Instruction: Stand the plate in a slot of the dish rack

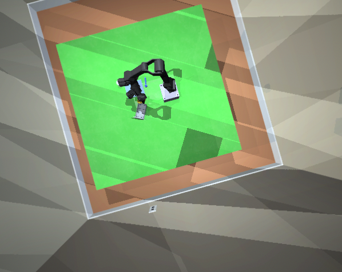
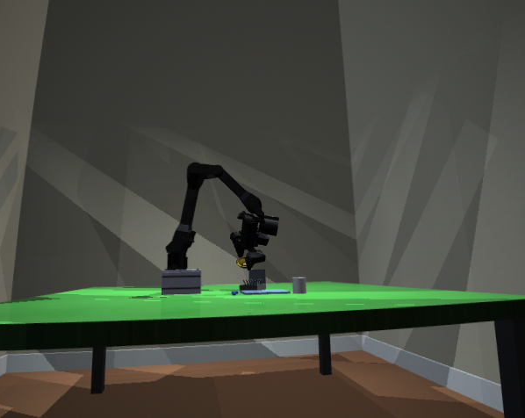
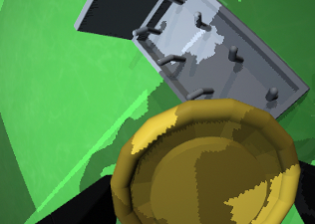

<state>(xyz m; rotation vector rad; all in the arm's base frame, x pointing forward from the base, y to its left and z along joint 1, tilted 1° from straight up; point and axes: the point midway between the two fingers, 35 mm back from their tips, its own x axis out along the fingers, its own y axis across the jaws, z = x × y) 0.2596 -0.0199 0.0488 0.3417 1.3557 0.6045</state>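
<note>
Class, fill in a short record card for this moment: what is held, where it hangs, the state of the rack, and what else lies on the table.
held: yellow plate, clamped in the gripper
plate position: in the air just above the dish rack, not yet in a slot
rack: no dishes in it, prongs showing
also on table: grey cup, light blue mat, small blue item
table: green top

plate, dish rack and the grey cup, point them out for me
plate [image 3: 198,193], wrist view, on the middle of its yellow face
dish rack [image 3: 218,48], wrist view, on its grey base between the pegs
grey cup [image 2: 298,284], exterior view, on its side wall
</note>
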